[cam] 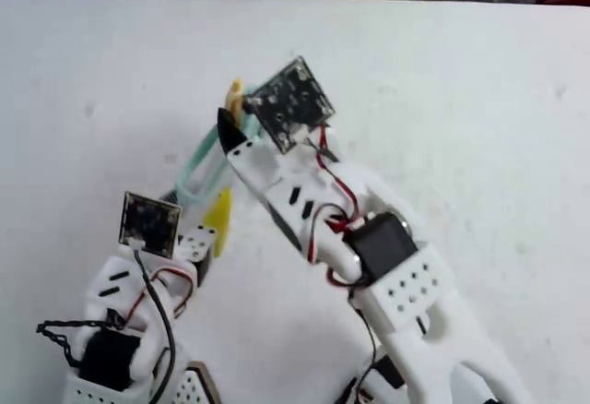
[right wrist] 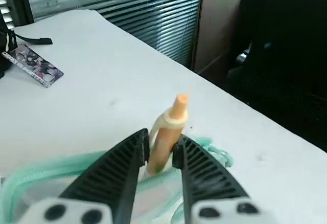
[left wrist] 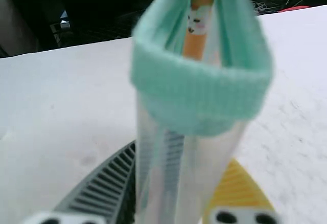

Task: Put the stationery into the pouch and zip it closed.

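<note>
High view: my right gripper [cam: 230, 132] pinches orange plastic pen [cam: 236, 98] over clear, mint-trimmed zip pouch [cam: 195, 172].
Left wrist view: my left gripper [left wrist: 179, 193] clamps pouch; pen tip probably inside mouth.
Right wrist view: inserting; next release pen, then zip.

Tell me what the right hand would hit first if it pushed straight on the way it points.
Probably the pouch: the right hand, shut on the orange pen, points into its mint rim, with the table beyond. Depth is unclear.

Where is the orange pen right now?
In the right wrist view the orange pen is pinched in the right end effector, its lower end dipping into the open pouch.
</note>
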Motion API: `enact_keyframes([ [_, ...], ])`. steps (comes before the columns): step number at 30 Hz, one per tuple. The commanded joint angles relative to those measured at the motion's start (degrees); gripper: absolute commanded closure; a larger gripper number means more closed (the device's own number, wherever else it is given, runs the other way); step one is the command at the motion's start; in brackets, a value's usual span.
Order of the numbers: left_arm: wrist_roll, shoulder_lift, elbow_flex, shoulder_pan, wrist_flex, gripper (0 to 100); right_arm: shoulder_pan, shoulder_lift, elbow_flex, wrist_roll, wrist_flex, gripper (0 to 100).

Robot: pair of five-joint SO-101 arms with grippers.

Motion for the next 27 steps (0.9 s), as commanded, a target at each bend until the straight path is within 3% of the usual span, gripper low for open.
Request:
enact_keyframes([
  [1,0.5,0.3,-1.8,-0.5,-0.7,83,0.9,0.9,-2.2,0.0,-0.9,98.1],
  [10,0.5,0.3,-1.6,-0.5,-0.9,83,-2.0,0.8,-2.3,-5.3,-0.4,98.1],
  [16,0.5,0.3,-1.5,-0.5,-1.0,83,-5.1,0.1,-8.7,-12.9,7.6,98.1],
  [27,0.5,0.3,-1.6,-0.5,-1.0,83,-3.9,0.3,-4.6,-13.4,7.9,98.1],
])
